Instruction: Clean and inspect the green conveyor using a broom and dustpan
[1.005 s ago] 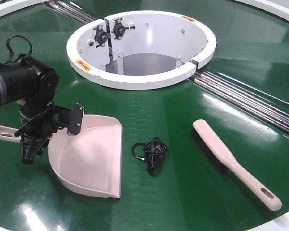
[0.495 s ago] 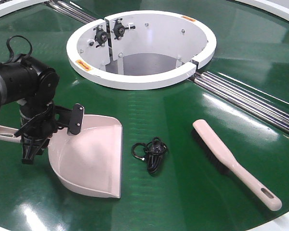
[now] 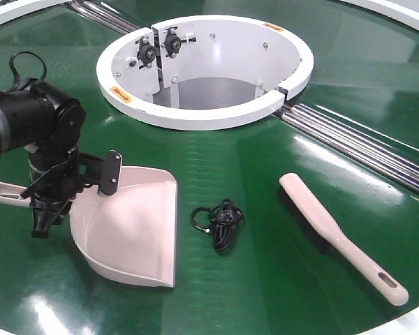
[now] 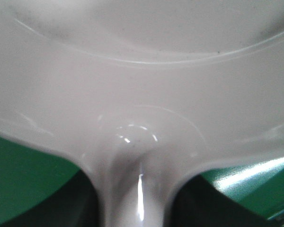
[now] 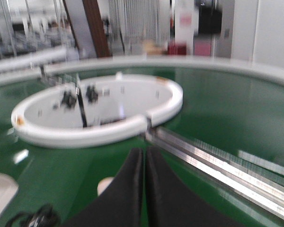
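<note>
Dustpan [image 3: 129, 230]: lies flat on the belt at lower left of the front view. Its straight mouth faces right and its handle runs toward the left edge.
Left gripper [image 3: 47, 209]: sits over the handle root where it joins the pan. In the wrist view, dark fingers [image 4: 52, 208] flank the handle on both sides. I cannot tell whether they press it or stand just off it.
Black cable [image 3: 220, 222]: a small coiled loop on the belt just right of the pan's mouth, not touching it. It is probably the litter to be swept.
Broom [image 3: 335, 234]: at lower right with its slotted handle toward the corner, well apart from the pan. No gripper is on it.
Right gripper [image 5: 144, 156]: seen only in its own wrist view, fingers together on nothing, above the belt.
Green conveyor [image 3: 279, 293]: glossy and fills the frame. The white ring opening [image 3: 265, 105] is at upper centre, and silver rollers [image 3: 356, 146] run off toward the right edge.
Progress: early, by my reading. The pan is not yet lifted. Taking the broom, sweeping the cable in and inspecting the belt are all left to do.
</note>
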Tool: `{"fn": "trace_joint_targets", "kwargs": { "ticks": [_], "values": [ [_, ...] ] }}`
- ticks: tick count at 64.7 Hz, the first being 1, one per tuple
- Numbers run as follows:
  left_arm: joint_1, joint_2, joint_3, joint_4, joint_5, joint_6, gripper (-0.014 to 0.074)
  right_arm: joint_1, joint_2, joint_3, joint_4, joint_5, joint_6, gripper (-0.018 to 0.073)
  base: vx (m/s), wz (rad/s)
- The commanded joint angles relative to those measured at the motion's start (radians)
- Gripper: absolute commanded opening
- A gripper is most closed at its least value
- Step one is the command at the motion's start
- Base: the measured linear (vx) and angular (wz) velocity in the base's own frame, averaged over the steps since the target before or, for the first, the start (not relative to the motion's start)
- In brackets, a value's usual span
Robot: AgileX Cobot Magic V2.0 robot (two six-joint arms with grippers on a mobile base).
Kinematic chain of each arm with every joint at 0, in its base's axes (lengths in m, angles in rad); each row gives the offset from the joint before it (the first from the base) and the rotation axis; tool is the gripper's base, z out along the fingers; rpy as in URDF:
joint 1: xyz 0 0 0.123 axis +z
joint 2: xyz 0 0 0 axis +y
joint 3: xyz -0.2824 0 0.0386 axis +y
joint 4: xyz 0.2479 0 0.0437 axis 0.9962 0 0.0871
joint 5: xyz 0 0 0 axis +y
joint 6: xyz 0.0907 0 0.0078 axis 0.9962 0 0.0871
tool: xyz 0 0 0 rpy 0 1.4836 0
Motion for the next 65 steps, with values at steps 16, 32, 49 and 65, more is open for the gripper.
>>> {"fn": "trace_joint_targets", "kwargs": {
  "ticks": [16, 32, 49, 65],
  "values": [
    [-0.01, -0.057, -0.026, -0.004, -0.003, -0.003, -0.0008, -0.007, 0.227, -0.136, 0.072, 0.073, -0.002, -0.0008, 0.0, 0.0],
    [-0.01, -0.057, -0.026, -0.004, -0.003, -0.003, -0.0008, -0.007, 0.267, -0.152, 0.067, 0.136, -0.033, 0.0005, 0.0, 0.0],
    [-0.01, -0.057, -0.026, -0.004, -0.003, -0.003, -0.0008, -0.007, 0.351, -0.262, 0.011, 0.377, -0.053, 0.0188, 0.0, 0.0],
    [-0.01, -0.057, -0.026, -0.004, -0.003, -0.003, -0.0008, -0.003, 0.394, -0.312, -0.012, 0.435, -0.052, 0.0432, 0.0, 0.0]
  ]
}}
